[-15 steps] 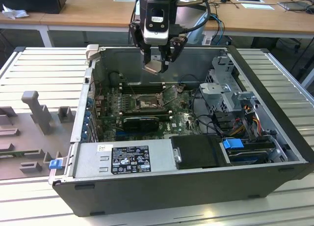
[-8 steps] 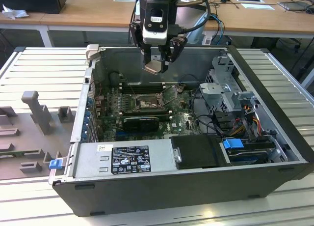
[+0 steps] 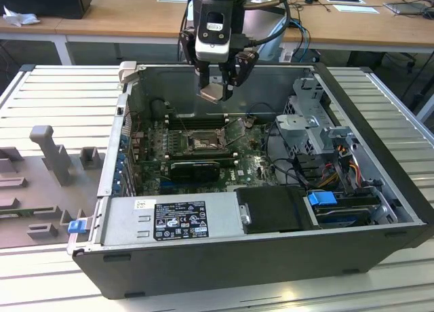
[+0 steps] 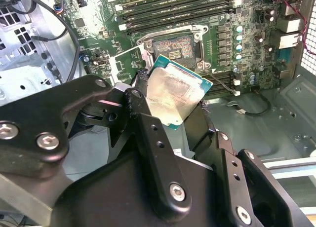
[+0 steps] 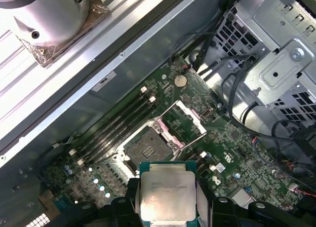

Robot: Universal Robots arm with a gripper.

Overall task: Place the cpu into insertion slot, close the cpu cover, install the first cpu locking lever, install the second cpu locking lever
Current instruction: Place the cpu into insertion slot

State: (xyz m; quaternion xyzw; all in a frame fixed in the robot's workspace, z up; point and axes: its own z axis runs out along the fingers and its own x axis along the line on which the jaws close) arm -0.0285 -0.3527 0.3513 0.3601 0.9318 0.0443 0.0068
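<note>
Gripper (image 5: 167, 209) clenched on cpu (image 5: 167, 193), hovering over open insertion slot (image 5: 148, 148); advise squaring edges to rim, lowering level.

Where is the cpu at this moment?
In the exterior view the cpu is held in the gripper, in the air just above the open computer case, higher than the empty insertion slot and not touching it.
</note>
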